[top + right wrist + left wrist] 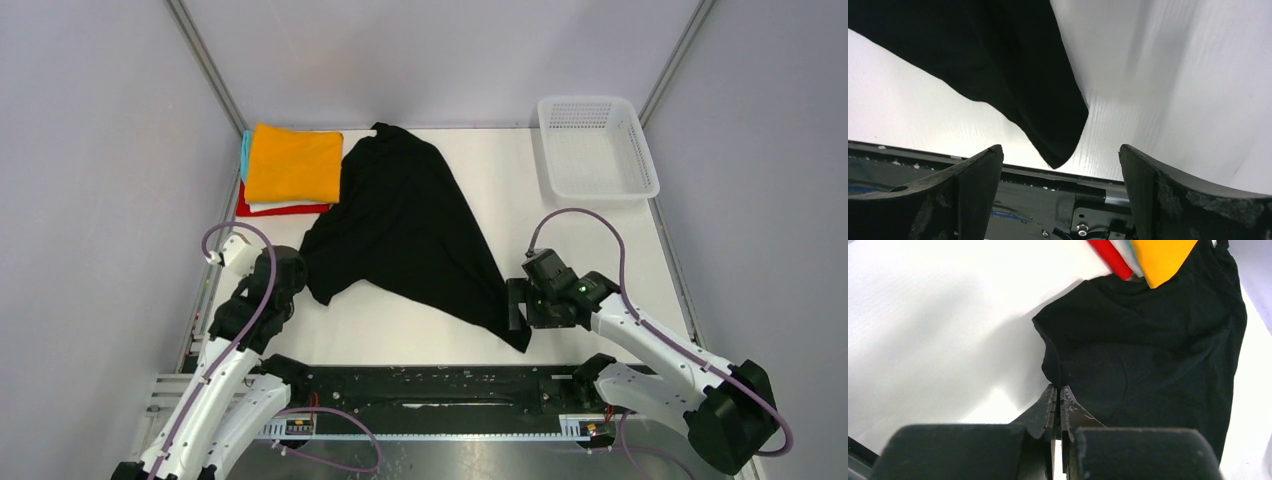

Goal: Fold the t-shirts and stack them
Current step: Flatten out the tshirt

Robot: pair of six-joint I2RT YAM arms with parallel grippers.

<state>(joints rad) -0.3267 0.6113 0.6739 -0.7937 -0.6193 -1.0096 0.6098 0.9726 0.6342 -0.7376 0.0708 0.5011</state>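
Spreading from the far centre of the white surface (400, 335) toward its near right, the black t-shirt (410, 220) lies crumpled in the overhead view. At far left sits a folded stack: orange t-shirt (293, 163) on top, then white t-shirt (283, 206), red t-shirt (252, 208) and a teal t-shirt (245, 152) edge. A white basket (598, 150) stands at far right. The left end effector (293, 272) meets the shirt's near-left corner, and the right end effector (518, 310) sits at its near-right corner.

From the left wrist, the left end effector (1058, 392) has its fingers pressed together, clamped on the black t-shirt (1148, 355) edge.

From the right wrist, the right end effector (1060, 148) stands wide apart, with the black t-shirt (1013, 65) corner tip between its fingers.
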